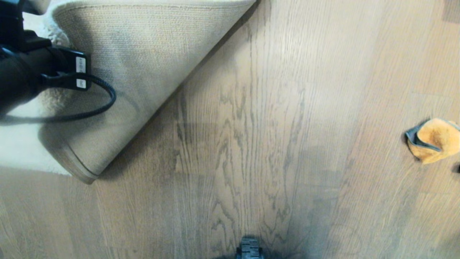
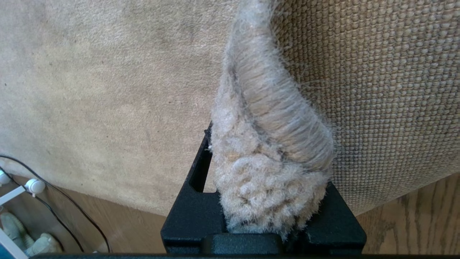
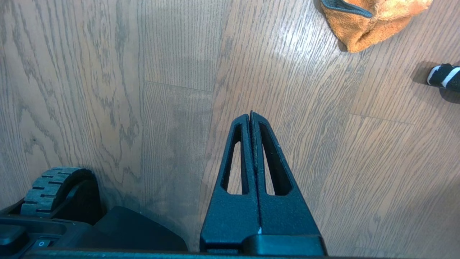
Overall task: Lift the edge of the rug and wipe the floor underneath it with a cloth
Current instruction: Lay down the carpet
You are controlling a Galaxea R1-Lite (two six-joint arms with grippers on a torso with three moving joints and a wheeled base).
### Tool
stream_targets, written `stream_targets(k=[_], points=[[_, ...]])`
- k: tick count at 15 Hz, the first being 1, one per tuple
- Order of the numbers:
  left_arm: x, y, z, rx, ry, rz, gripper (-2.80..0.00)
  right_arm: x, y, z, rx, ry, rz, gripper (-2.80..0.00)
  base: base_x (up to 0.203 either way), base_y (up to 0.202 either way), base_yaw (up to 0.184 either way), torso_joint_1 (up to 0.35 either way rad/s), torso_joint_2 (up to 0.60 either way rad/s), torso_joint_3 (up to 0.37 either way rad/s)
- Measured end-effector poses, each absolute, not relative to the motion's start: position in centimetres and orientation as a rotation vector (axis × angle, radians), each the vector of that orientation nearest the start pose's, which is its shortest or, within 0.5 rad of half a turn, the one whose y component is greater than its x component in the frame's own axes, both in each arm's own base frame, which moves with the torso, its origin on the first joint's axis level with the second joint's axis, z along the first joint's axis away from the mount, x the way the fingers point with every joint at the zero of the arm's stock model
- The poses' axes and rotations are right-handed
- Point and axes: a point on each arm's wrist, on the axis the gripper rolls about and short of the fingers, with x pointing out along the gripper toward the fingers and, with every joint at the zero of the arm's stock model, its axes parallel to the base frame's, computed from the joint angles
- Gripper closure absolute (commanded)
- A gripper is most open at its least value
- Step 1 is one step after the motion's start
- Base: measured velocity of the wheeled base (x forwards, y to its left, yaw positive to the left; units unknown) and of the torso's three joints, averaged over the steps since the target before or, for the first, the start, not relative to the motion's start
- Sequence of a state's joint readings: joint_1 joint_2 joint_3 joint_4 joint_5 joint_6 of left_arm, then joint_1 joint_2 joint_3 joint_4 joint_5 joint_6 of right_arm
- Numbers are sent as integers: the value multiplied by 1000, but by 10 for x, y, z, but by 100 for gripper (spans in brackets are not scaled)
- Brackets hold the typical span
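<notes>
The rug edge (image 1: 143,72) is folded back toward the upper left, its woven tan backing facing up and its rounded corner (image 1: 84,172) hanging low. My left arm (image 1: 36,72) reaches in from the left. In the left wrist view the left gripper (image 2: 266,144) is shut on the rug's fluffy border (image 2: 273,118). The bared floor (image 1: 251,144) is grey-brown wood with wavy grain. The orange cloth (image 1: 435,138) with dark trim lies crumpled at the far right, untouched. It also shows ahead of my right gripper (image 3: 251,115), which is shut and empty above the floor, with the cloth (image 3: 370,21) well beyond its tips.
The robot's base wheel (image 1: 249,248) sits at the bottom centre, and the wheel (image 3: 50,187) shows again beside the right gripper. A black-and-white striped object (image 3: 444,76) lies near the cloth. A black cable and white fittings (image 2: 34,186) lie beyond the rug's far border.
</notes>
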State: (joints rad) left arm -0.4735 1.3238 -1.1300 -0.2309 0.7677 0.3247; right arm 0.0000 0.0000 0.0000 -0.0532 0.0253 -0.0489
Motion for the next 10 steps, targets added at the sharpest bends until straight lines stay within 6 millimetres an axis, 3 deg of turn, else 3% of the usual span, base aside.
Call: stream_targets(k=[2,3,10], points=[[193,-82,335,295,16,294,0,-23,1,81,-49,-54,24,0,0,0,0,0,0,0],[192,-82,335,291,15,292,-280,-23,1,81,-49,-54,24,0,0,0,0,0,0,0],[191,-85,333,260,14,278,-280,-23,1,81,-49,-54,24,0,0,0,0,0,0,0]])
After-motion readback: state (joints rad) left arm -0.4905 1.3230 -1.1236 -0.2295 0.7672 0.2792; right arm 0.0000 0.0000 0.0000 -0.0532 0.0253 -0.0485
